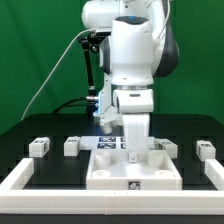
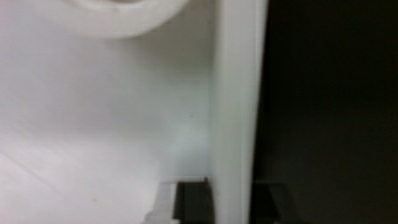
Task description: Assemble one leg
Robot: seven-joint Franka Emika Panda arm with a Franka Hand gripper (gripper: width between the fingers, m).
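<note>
Gripper point(image 1: 134, 146) clenched on the tabletop's rim. We read the grip as on that slab's 12 o'clock edge. The wrist view is blurred: the rim is a pale strip between dark fingertips point(image 2: 191, 200), with the tabletop close beside it. From the gripper we log spare legs point(image 1: 72, 146) at 9 o'clock and others at 3 o'clock, all on the black table point(image 1: 58, 166). White rail point(image 1: 90, 207) at 6 o'clock.
</note>
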